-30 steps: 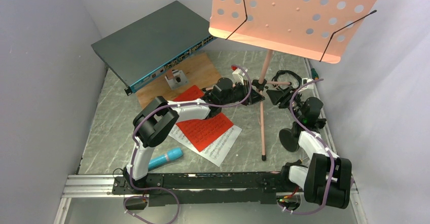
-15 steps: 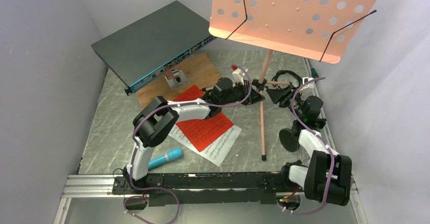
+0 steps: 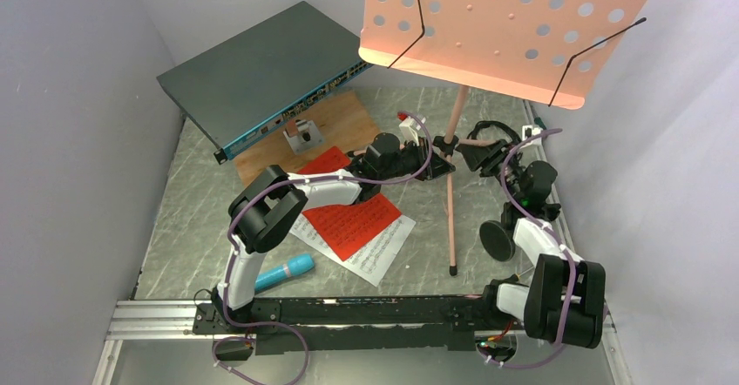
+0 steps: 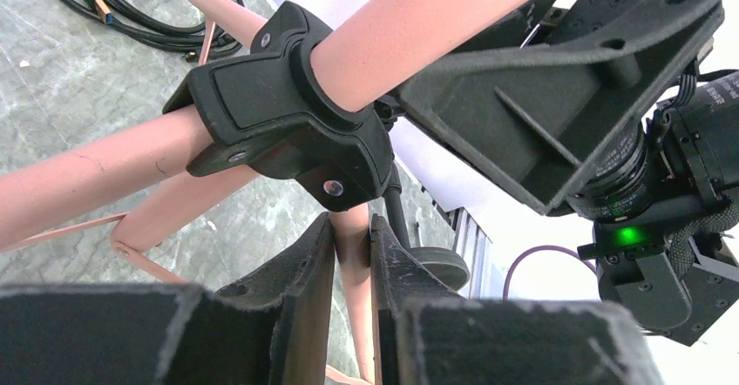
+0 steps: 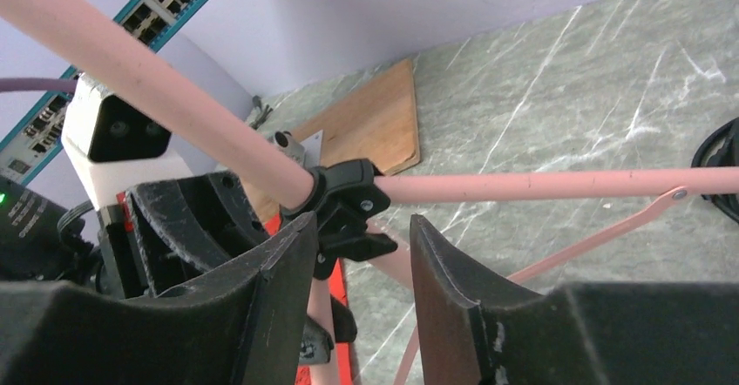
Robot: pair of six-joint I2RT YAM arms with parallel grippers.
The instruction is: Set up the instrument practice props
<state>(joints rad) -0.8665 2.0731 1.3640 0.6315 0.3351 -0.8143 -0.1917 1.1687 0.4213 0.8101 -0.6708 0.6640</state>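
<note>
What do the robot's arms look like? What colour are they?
Both the left arm and right arm have smooth white shells with chunky black round joints. A thin purple cable loops along each. The fingers are black, wedge-shaped and scuffed at the edges. A small green light glows on the right wrist.

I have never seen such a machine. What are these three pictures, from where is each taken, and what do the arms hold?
Two robot arms are bolted to the edge of a table. The wide picture comes from a camera above and behind them; the other two come from a camera on each wrist, looking past its gripper fingers. On the table are red and white pages, a blue microphone, a black mic stand, a grey switch and a wooden board; a pink music stand rises over them. The left gripper is shut on a stand leg near the black hub. The right gripper is open, facing that hub, holding nothing.
</note>
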